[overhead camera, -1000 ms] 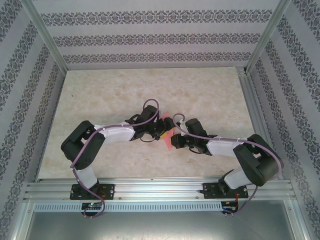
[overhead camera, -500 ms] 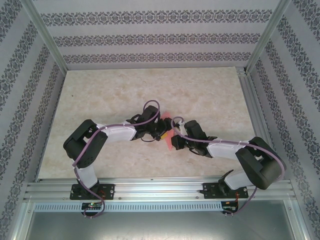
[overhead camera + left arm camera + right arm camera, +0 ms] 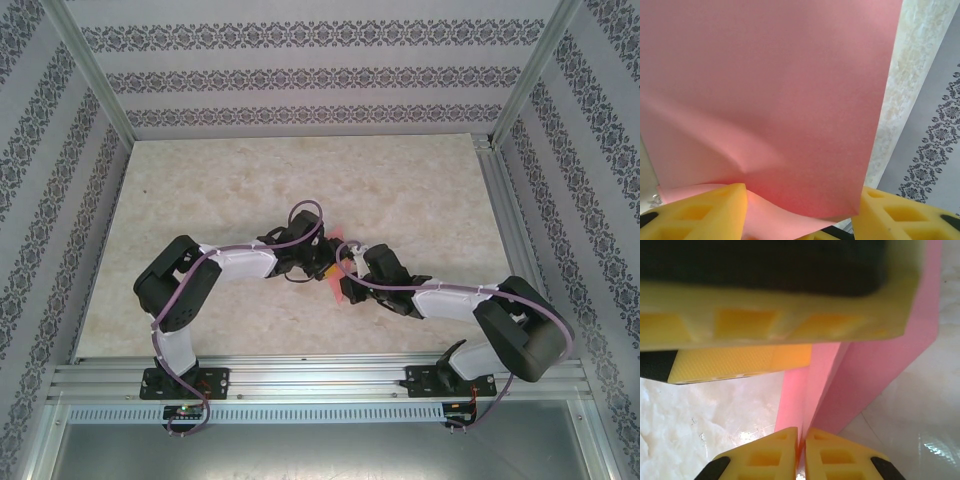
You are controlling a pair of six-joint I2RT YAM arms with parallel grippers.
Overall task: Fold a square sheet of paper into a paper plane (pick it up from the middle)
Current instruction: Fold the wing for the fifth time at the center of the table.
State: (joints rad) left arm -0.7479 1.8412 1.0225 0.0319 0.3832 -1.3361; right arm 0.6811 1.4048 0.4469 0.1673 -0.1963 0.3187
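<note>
Top external view: the table carries the work at frame centre, where the sheet is held off the surface. Open tabletop surrounds it on every side, and the patterned walls stand well apart.

Left wrist view: the sheet covers most of the frame, with a straight right edge and a soft buckle at lower left. The left gripper has its fingers apart, straddling the lower edge, probably to take a second hold.

Right wrist view: the right gripper is clamped on the folded layers at bottom centre, probably anchoring them.
</note>
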